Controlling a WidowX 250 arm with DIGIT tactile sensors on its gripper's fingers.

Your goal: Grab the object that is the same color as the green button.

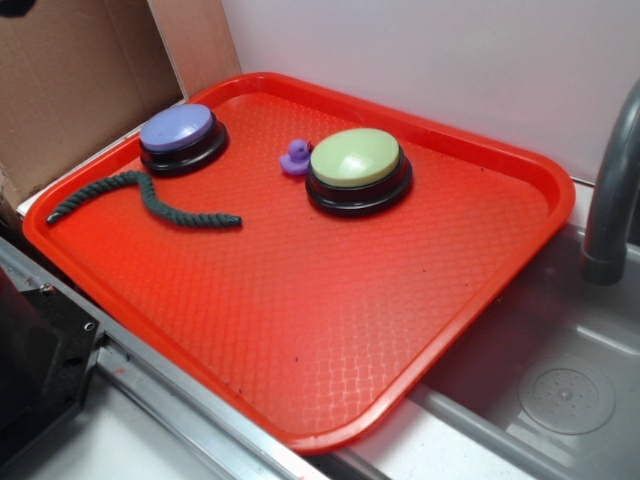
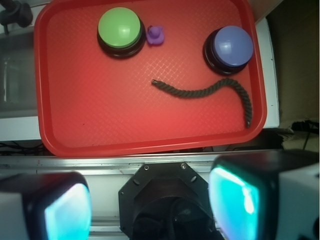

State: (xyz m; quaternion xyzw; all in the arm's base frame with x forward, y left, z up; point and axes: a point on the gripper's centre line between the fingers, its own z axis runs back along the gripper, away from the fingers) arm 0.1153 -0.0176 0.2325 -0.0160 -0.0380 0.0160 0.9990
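Exterior view, left to right:

- Rope: dark green, twisted, thin and wavy. You find it at the left of the red tray, running from the tray's left rim toward the centre, its upper bend just beside the purple button. This is your target, being the green thing to match the green button. Expect it light, soft and limp; it will likely sag from a single hold, and the twist should give the pads some bite. Take it on a straight stretch near the middle, fingers set across the strand, clear of the purple button's base.
- Purple duck: small, upper centre, touching or just beside the green button. Not wanted.
- Green button: large, pale domed top on a black base, right of centre. Reference only.
- Sink and grey faucet: right edge, off the tray.

Wrist view:

- Gripper: your two fingers sit at the bottom corners of the frame, spread wide apart with nothing between them.
- Rope relative to fingers: it lies in the middle right of the frame, well above the fingers and beyond the tray's near rim, closer to the right-hand finger. No contact yet.
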